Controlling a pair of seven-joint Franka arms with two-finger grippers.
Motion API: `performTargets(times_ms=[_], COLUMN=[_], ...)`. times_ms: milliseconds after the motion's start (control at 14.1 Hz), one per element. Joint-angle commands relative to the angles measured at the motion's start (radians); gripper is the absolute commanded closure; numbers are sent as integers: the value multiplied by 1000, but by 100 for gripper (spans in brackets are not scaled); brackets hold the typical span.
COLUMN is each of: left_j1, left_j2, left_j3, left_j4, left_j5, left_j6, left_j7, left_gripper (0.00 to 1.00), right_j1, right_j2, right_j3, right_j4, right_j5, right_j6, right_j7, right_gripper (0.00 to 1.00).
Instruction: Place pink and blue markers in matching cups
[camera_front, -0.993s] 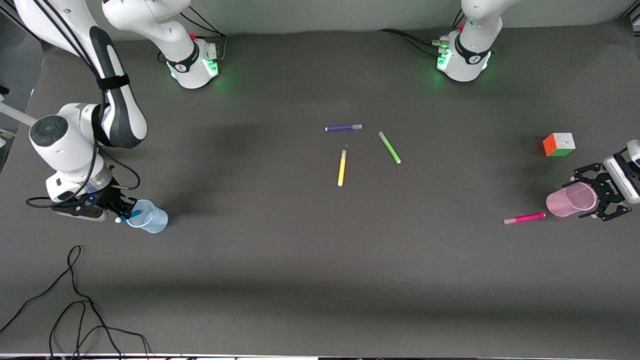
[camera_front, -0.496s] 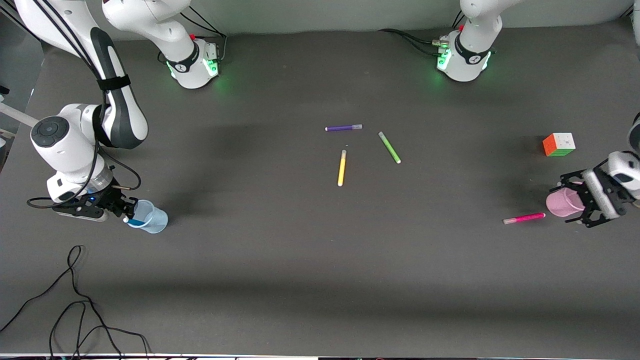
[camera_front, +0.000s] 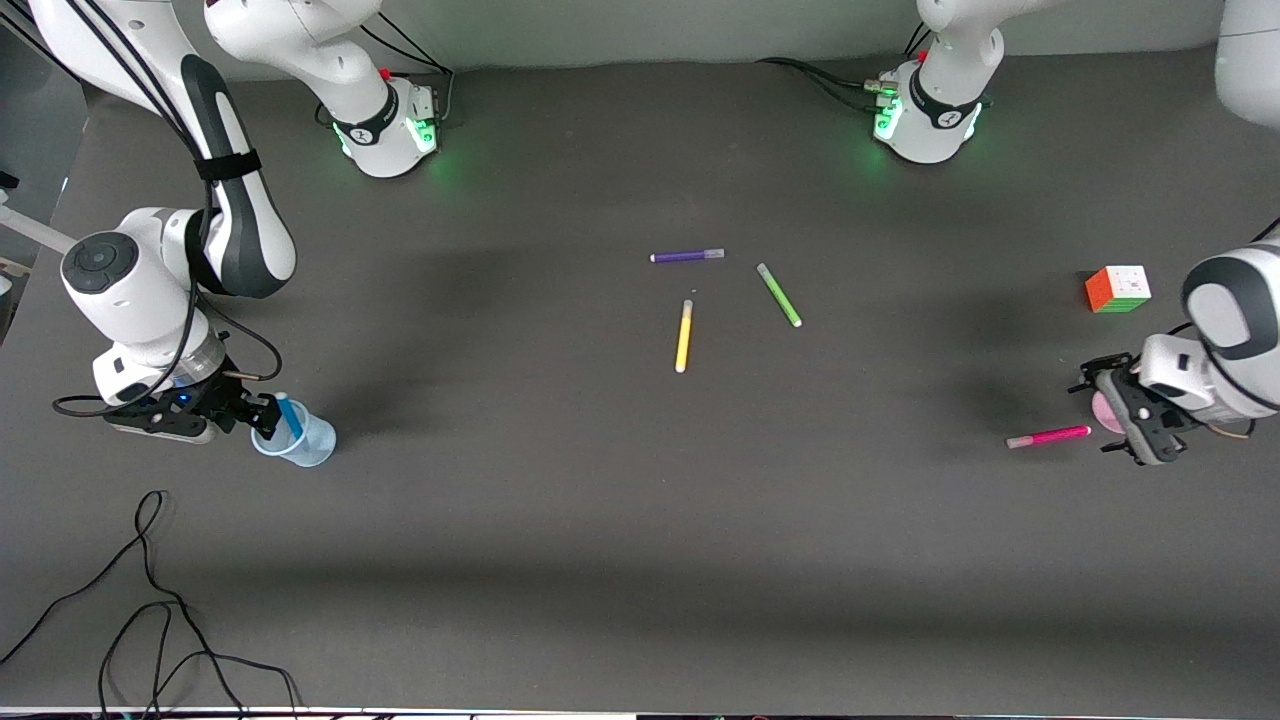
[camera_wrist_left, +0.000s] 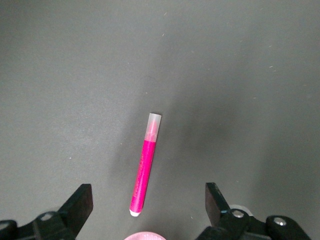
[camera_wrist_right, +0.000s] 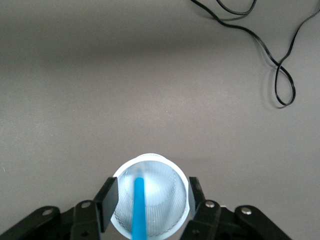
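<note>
The pale blue cup (camera_front: 305, 445) stands at the right arm's end of the table with the blue marker (camera_front: 288, 415) leaning inside it. My right gripper (camera_front: 268, 420) is opening above this cup; in the right wrist view its fingers (camera_wrist_right: 107, 200) show on both sides of the cup (camera_wrist_right: 167, 192) around the marker (camera_wrist_right: 138, 205). The pink marker (camera_front: 1048, 436) lies flat at the left arm's end. My left gripper (camera_front: 1104, 418) hangs open over the marker's end (camera_wrist_left: 145, 165). The pink cup (camera_front: 1099, 408) is mostly hidden under it, only its rim (camera_wrist_left: 145, 236) showing.
A purple pen (camera_front: 687, 256), a green pen (camera_front: 779, 295) and a yellow pen (camera_front: 684, 336) lie mid-table. A multicoloured cube (camera_front: 1118, 289) sits farther from the front camera than the pink cup. A black cable (camera_front: 150, 590) loops near the front edge by the blue cup.
The right gripper opened over the blue cup, so the blue marker now stands in it. The left arm swung round over the pink cup, which went from standing in view to mostly hidden.
</note>
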Motion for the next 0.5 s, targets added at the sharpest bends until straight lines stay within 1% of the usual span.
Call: performTargets(times_ms=[0, 213, 425], left_j1=[-13, -16, -39], left_j2=[17, 61, 95], left_j3=[11, 10, 10], left_j4=[-92, -97, -94], left_j5=[20, 20, 26], left_j6=[145, 226, 297], left_j7=[-12, -4, 2], left_gripper=[0, 1, 2], right_j1=[9, 7, 9], right_j2=[14, 14, 12], right_j3=[-9, -9, -7], right_j4=[20, 36, 64], right_j5=[-20, -20, -12], right_j6=[4, -2, -40], right_j7=[-8, -5, 9], right_gripper=[1, 0, 0])
